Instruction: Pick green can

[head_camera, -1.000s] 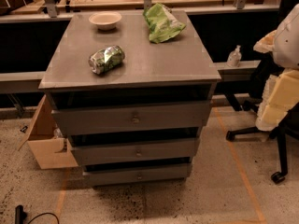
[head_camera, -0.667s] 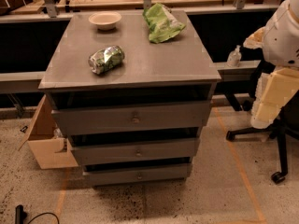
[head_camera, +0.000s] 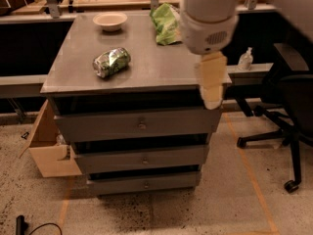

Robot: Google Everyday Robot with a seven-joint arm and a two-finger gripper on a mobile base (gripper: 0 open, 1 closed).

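Observation:
The green can (head_camera: 111, 62), crushed silver metal with green and white print, lies on its side on the left half of the grey drawer cabinet's top (head_camera: 146, 72). My gripper (head_camera: 211, 98), cream-coloured and pointing down, hangs from the white arm (head_camera: 209, 18) over the cabinet's front right corner. It is well to the right of the can and apart from it, and it holds nothing that I can see.
A bright green crinkled snack bag (head_camera: 165, 17) and a pale bowl (head_camera: 110, 20) sit at the back of the cabinet top. A cardboard box (head_camera: 46, 148) stands on the floor at left. An office chair (head_camera: 288, 102) and a small bottle (head_camera: 245, 58) are at right.
The arm and gripper have swung in from the right edge of view to the cabinet's front right corner. The can, bag and bowl have not moved.

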